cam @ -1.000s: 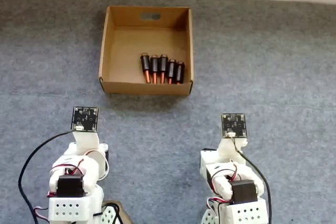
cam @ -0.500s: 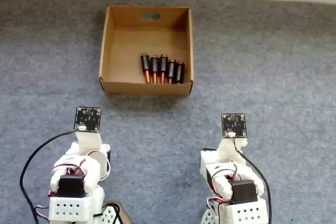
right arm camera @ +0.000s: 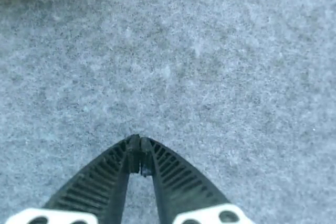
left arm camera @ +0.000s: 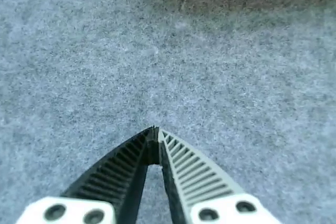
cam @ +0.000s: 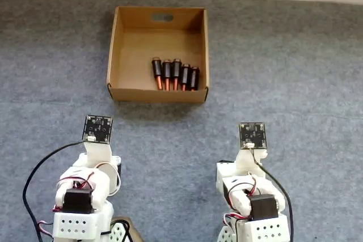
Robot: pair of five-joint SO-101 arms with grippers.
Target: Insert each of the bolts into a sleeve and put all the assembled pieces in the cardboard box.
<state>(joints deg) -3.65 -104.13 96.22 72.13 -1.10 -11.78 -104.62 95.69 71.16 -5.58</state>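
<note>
On the left, my left arm (cam: 85,191) sits folded back at the near edge of the grey felt-covered tabletop (cam: 306,77). Its wrist camera looks down at a slant on bare felt. The left jaws are closed tip to tip, one black and one pale, and grip nothing.

Further out, a little left of the middle, stands the one cardboard box (cam: 157,94), open at the top with a hand slot in its far wall. Inside I count five assembled pieces (cam: 176,75), each a black sleeve with an orange bolt shaft poking out. They lie side by side in one row on the box floor, against the near wall and toward its right side, orange ends pointing at me. The rightmost two sit slightly nearer the wall than the others.

On the right, my right arm (cam: 249,194) is likewise folded back at the near edge, well apart from the box. The right jaws are pressed together at the tips over plain felt, holding nothing.
</note>
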